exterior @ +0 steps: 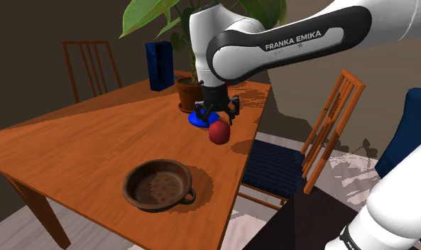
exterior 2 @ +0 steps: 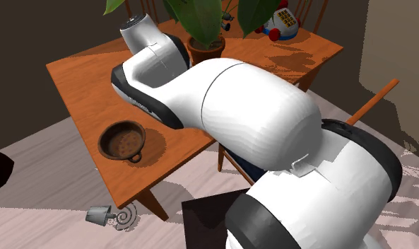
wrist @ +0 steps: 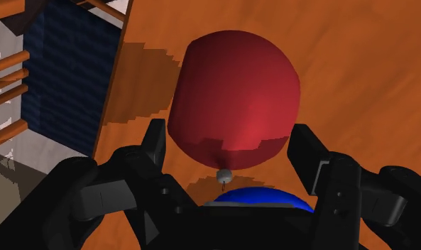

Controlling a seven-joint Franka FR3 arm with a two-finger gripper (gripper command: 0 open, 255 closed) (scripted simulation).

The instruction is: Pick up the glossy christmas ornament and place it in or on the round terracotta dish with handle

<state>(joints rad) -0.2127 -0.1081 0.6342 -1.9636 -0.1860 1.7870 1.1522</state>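
Note:
A glossy red ornament point(exterior: 218, 133) with a small silver cap point(wrist: 223, 174) lies just beyond the two open black fingers of my gripper point(exterior: 219, 122). It rests on the wooden table point(exterior: 74, 149), and its shadow falls beside it. In the wrist view the ornament point(wrist: 233, 99) sits beyond the fingers point(wrist: 156, 145), which do not touch it. The round brown dish point(exterior: 134, 174) with a small handle point(exterior: 189, 197) stands nearer the table's front edge, towards the shoulder view's lower left of the ornament. In the second exterior view the dish point(exterior 2: 104, 141) sits near the table's corner, and the arm hides the hand.
A blue disc point(exterior: 199, 119) lies on the table under the hand. A potted plant point(exterior: 191, 92) and a dark blue box point(exterior: 159, 65) stand behind it. A wooden chair with a blue seat point(exterior: 329, 128) is at the table's right side, another chair point(exterior: 91, 67) at the far side.

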